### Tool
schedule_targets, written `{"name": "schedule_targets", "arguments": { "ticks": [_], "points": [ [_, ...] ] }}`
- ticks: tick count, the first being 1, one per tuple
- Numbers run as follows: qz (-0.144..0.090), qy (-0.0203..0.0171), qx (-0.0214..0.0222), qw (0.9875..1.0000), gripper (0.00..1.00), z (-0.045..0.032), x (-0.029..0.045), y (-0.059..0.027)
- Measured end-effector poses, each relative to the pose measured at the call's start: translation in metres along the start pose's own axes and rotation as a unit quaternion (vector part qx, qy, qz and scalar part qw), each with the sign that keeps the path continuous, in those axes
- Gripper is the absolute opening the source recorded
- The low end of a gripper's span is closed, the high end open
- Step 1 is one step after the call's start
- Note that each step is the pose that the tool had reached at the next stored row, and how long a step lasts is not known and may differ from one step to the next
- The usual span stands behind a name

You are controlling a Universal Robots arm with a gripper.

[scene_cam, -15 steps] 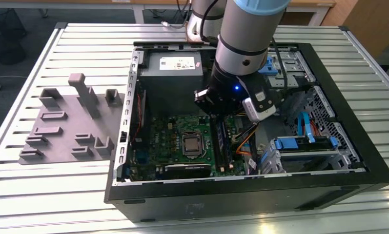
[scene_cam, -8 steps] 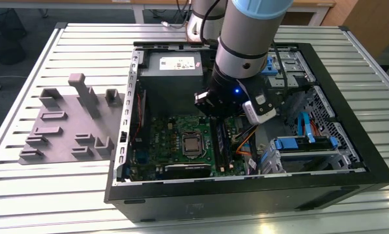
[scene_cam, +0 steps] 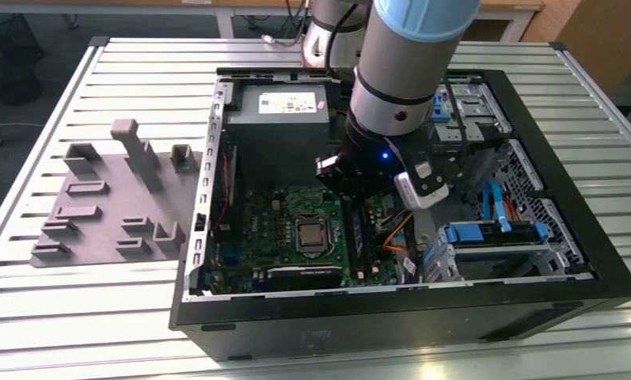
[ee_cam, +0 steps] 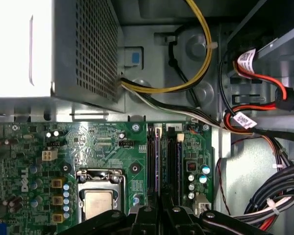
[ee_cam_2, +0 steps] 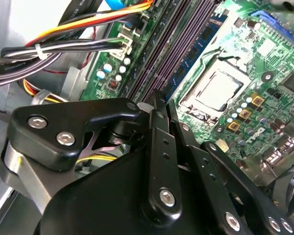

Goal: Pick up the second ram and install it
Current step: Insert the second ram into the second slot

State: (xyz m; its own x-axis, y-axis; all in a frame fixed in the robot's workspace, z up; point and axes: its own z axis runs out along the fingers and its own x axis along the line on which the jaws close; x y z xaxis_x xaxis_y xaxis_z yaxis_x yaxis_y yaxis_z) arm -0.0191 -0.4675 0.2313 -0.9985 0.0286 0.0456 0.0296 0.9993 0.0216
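In the exterior view my gripper (scene_cam: 349,195) reaches down into the open computer case (scene_cam: 600,261), over the long black slots beside the CPU socket (scene_cam: 313,234). The second ram (ee_cam_2: 197,48) is a blue-green strip with small black chips. It stands on edge in a slot on the motherboard (ee_cam: 98,142), on the CPU side. Seen edge-on, the second ram (ee_cam: 158,161) is a thin line that runs in between my fingertips. The gripper (ee_cam_2: 161,100) (ee_cam: 159,209) has its fingers drawn together on the strip's near end.
The power supply (scene_cam: 278,107) (ee_cam: 83,49) sits close behind the slots. Bundled cables (ee_cam_2: 63,44) (ee_cam: 264,122) crowd the side away from the CPU socket (ee_cam: 99,201). Drive bays with blue clips (scene_cam: 484,233) sit on the side of the arm away from the power supply. A grey parts fixture (scene_cam: 115,198) lies on the table outside the case.
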Motion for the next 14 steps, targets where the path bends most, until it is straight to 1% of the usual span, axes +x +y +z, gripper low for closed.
{"name": "schedule_targets", "arguments": {
  "ticks": [8,14],
  "points": [
    [0.001,0.0007,0.0,1.0,0.14,0.0032,-0.0003,-0.0071],
    [0.007,0.0007,-0.0002,1.0,0.14,0.0063,-0.0005,-0.008]
  ]
}}
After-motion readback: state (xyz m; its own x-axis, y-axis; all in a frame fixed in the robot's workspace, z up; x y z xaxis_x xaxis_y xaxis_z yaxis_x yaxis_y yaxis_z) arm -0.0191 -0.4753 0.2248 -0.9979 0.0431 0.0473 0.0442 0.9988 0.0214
